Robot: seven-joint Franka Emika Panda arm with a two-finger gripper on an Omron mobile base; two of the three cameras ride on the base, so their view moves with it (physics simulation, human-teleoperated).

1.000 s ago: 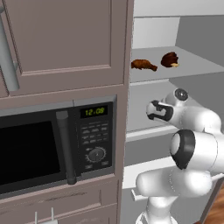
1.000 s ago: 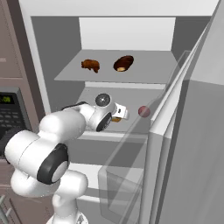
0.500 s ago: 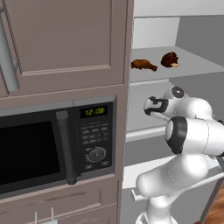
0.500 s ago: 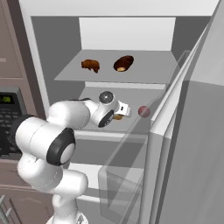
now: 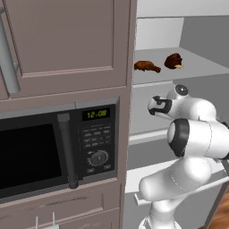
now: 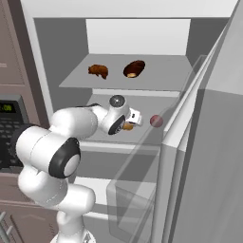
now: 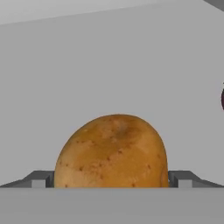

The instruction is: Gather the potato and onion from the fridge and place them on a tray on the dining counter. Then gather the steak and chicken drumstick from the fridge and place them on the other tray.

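Fridge [image 6: 209, 156] stands open, its door [image 6: 156, 142] swung toward the right of the right base view, with grey shelves inside. Left of it is a brown cabinet [image 5: 67, 44], and set into that cabinet a black microwave [image 5: 53, 147] whose clock glows green.

Arm [image 5: 197, 134] reaches from the base into the fridge at the level of the middle shelf [image 6: 142, 133]. On the upper shelf [image 6: 156, 78] lie two pieces of meat, near each other but apart: the drumstick [image 5: 147, 66], orange-brown and elongated, and the steak [image 5: 173, 61], darker and rounded. In the right base view the steak [image 6: 134, 68] is to the right of the drumstick [image 6: 98, 71].

End effector [image 7: 111, 181] sits low on the middle shelf with its jaws closed on the potato, gripping it. The two fingertips [image 7: 41, 179] stand one on each side of the potato [image 7: 111, 153], which lies between them on the shelf. The potato is tan-brown with dark specks. In the right base view a bit of it [image 6: 127, 126] shows just under the wrist.

Onion [image 6: 156, 121], small, round and dark red, rests on the same shelf to the right of the potato, apart from it and close to the door edge.
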